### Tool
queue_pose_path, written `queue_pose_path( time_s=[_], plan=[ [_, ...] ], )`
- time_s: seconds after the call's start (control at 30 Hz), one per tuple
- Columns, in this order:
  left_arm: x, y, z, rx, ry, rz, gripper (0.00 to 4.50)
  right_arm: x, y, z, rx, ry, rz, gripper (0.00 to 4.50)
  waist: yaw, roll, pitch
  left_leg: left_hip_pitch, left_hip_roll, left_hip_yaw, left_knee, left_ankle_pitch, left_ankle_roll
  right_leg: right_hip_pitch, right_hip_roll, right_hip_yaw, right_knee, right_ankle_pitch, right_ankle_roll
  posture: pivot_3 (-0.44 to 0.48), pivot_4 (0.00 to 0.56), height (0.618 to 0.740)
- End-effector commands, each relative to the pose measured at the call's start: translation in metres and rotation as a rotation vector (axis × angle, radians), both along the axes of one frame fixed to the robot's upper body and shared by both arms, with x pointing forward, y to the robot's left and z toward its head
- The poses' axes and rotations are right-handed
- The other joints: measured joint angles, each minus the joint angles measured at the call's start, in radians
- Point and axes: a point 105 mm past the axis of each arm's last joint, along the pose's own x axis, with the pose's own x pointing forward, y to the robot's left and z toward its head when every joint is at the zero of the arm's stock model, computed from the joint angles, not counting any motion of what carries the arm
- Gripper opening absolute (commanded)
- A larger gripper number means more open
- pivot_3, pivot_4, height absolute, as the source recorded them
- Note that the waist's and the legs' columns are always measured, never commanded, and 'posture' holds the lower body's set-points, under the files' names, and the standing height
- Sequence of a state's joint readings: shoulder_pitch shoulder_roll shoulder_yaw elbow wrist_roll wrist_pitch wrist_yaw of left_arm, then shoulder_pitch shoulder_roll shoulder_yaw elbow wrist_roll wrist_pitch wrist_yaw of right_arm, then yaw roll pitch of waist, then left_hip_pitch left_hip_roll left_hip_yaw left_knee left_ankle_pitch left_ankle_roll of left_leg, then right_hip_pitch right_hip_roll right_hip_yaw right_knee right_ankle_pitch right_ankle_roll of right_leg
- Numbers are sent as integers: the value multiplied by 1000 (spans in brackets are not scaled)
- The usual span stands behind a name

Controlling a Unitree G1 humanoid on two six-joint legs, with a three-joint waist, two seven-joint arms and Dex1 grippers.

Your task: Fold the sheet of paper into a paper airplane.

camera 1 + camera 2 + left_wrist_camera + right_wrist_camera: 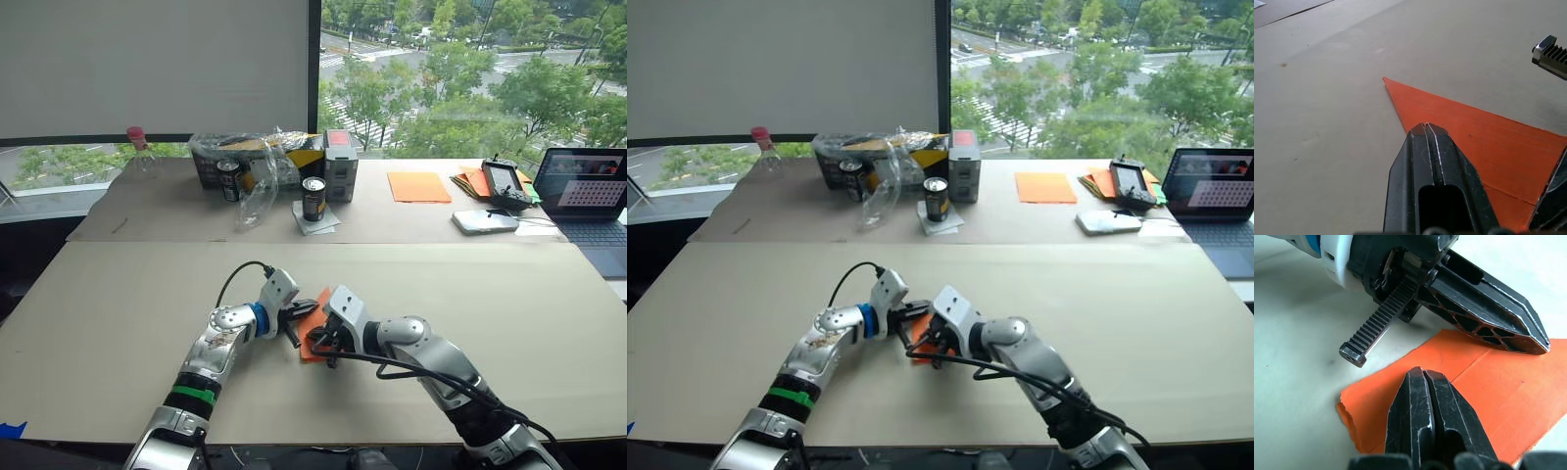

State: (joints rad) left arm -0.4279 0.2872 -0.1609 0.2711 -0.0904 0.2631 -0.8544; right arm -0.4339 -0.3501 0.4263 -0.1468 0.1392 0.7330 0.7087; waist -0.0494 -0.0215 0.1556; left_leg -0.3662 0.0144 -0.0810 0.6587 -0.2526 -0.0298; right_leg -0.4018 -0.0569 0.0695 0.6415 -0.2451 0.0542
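Note:
The sheet of paper is a bright orange pointed wedge lying flat on the near table, with a crease line along it. My left gripper is shut, and its joined fingertips rest on the wedge behind its sharp point. My right gripper is also shut, with its tips pressing on the paper near its blunt torn corner. The two grippers face each other almost touching, with nothing between either pair of fingers. The arms hide part of the wedge in the head views.
On the far table are a smooth orange sheet, a stack of orange and green sheets, a handheld controller, a phone, a laptop, two cans, a plastic bottle and boxes.

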Motion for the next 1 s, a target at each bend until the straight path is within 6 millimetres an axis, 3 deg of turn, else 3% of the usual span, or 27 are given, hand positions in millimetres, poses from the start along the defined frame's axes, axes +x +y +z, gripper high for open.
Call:
queue_pose_path(
  time_s=[0.03,0.33,0.53,0.67,0.8,0.93,1.0],
  plan=[
    [-22,16,-30,54,135,-13,0,-6,-5,-28,-78,84,-13,44,-2,1,0,0,0,0,0,0,0,0,0,0,0,0,0,0,150,732],
    [-42,31,-25,84,153,-49,0,-4,-4,-28,-79,78,-8,44,-4,1,-1,5,0,0,-2,0,0,4,0,0,0,-2,0,0,150,732],
    [-48,30,-6,48,130,-96,0,0,-8,-26,-92,47,-16,44,-3,1,-1,13,1,1,-8,0,0,11,0,0,-2,-4,0,0,150,732],
    [-47,41,4,32,117,-90,0,5,-20,-15,-166,-31,0,44,-2,2,0,13,0,0,-9,0,0,9,0,0,-3,-5,-1,0,150,732],
    [-57,56,3,25,133,-109,0,2,-15,24,-33,-51,17,44,2,1,2,11,0,1,-12,0,0,7,-1,0,-5,-5,-1,0,150,732],
    [-54,62,19,-39,142,-106,0,-5,-28,58,9,-85,19,44,6,1,5,-3,0,0,-11,1,-1,-7,-1,0,-2,-2,-5,0,150,732],
    [-54,62,25,-52,146,-119,0,-10,-34,66,-4,-89,24,44,6,1,6,-9,0,0,-10,1,-1,-14,-2,0,0,0,-9,0,150,732]
  ],
)
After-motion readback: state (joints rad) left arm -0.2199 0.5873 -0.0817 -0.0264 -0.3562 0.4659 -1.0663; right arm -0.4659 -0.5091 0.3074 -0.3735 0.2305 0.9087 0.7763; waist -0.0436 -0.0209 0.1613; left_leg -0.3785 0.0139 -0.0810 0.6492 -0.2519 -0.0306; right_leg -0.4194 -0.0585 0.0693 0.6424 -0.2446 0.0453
